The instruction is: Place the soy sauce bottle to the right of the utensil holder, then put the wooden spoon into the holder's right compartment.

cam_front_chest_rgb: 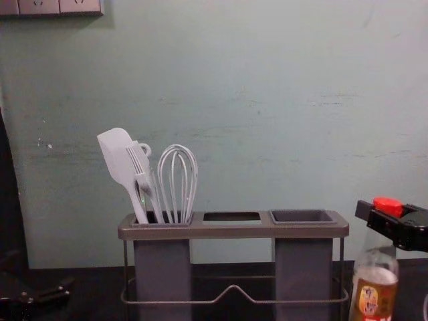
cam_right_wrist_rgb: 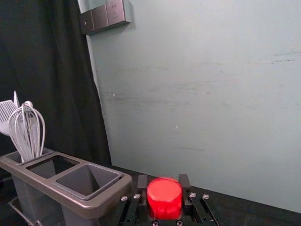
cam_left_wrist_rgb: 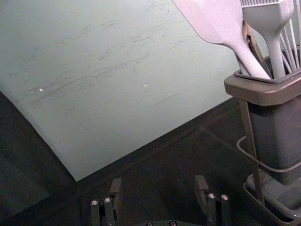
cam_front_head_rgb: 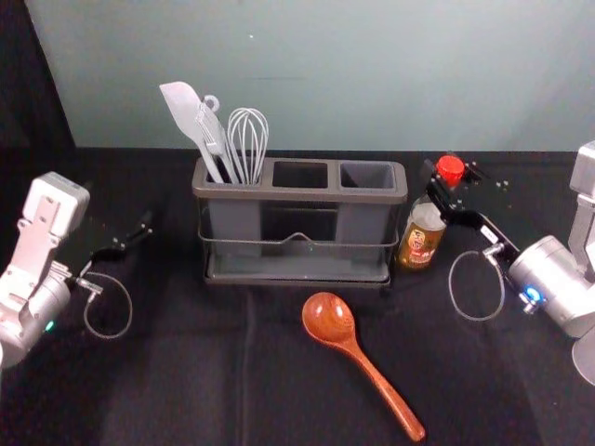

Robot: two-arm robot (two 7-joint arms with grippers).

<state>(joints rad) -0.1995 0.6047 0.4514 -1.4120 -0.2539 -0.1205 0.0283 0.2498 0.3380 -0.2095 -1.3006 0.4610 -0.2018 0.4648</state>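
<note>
Bottle (cam_front_head_rgb: 423, 237) is upright, just right of the holder (cam_front_head_rgb: 297, 193) — right hand (cam_front_head_rgb: 454, 177) there, opening around its top. Spoon (cam_front_head_rgb: 331, 321) lies nearer; left hand (cam_front_head_rgb: 128, 240) idles at left — wide.

Wall (cam_front_head_rgb: 372, 74) softly lit, cloth (cam_front_head_rgb: 167, 390) dim; small glints on spoon (cam_front_head_rgb: 339, 333); soft shadow under socket panel (cam_front_chest_rgb: 60, 7).

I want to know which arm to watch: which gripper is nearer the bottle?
Right. The right gripper is at the top of the bottle, its fingers opening around the red cap. The left gripper is open, well away, beyond the opposite end of the holder.
</note>
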